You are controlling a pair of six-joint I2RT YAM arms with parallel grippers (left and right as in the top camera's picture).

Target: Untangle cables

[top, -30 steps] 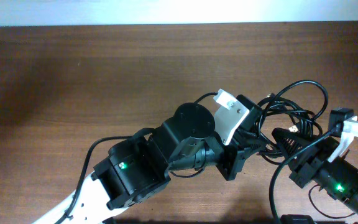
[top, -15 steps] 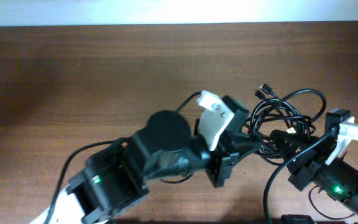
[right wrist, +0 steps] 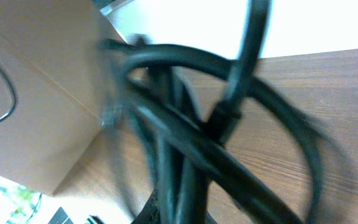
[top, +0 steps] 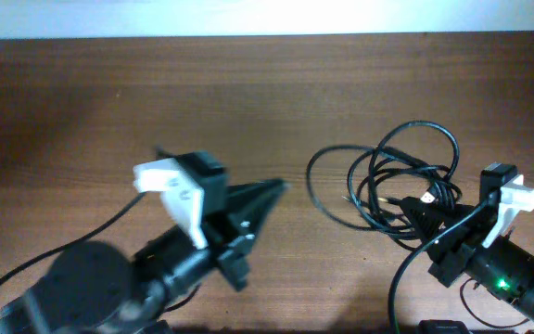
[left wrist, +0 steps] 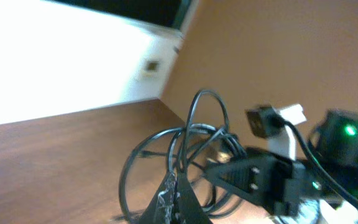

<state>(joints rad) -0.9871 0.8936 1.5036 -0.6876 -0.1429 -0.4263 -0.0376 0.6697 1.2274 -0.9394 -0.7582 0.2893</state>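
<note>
The cables (top: 387,181) are a tangle of thin black loops held above the right half of the wooden table, with a plug end in the middle. My right gripper (top: 415,216) is shut on the bundle at its lower right. The right wrist view shows blurred black cords (right wrist: 185,124) crossing right over its fingers (right wrist: 191,208). My left gripper (top: 276,190) is shut and holds nothing, its tips just left of the bundle's leftmost loop. In the left wrist view its closed tips (left wrist: 176,186) point at the cables (left wrist: 191,140) and the right gripper (left wrist: 241,174).
The brown table (top: 202,102) stretches to a white wall at the back. The left arm's body (top: 109,288) fills the lower left. The right arm's base (top: 513,278) and its thicker black wire (top: 401,278) sit at the lower right.
My left gripper has drawn back far to the left, away from the tangle. The bundle has shifted slightly left and opened out, with a loop now hanging to its left. The right gripper stays put.
</note>
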